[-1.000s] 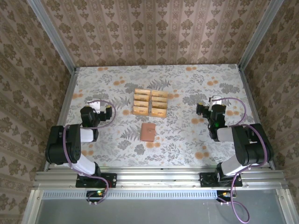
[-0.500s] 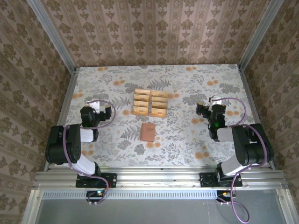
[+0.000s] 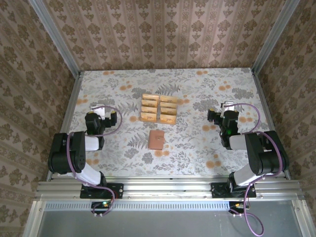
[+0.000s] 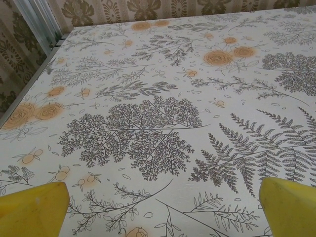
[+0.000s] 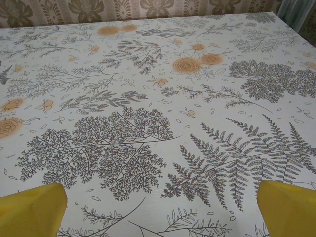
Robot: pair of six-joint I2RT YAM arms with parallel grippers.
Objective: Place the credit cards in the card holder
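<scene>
From above, the folded card holder lies with the cards in neat rows just beyond it, handy for picking, the left claw and right claw poised well to either side; both wrist views show yellow fingers spread wide, holding nothing.

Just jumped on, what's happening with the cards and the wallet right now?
Nothing is being handled yet. The credit cards lie in a tidy block at the middle of the table, and the card holder sits just nearer the arms, apart from them and apparently closed. The left pincer and right pincer are both open and empty, each over bare table out to its own side.
</scene>
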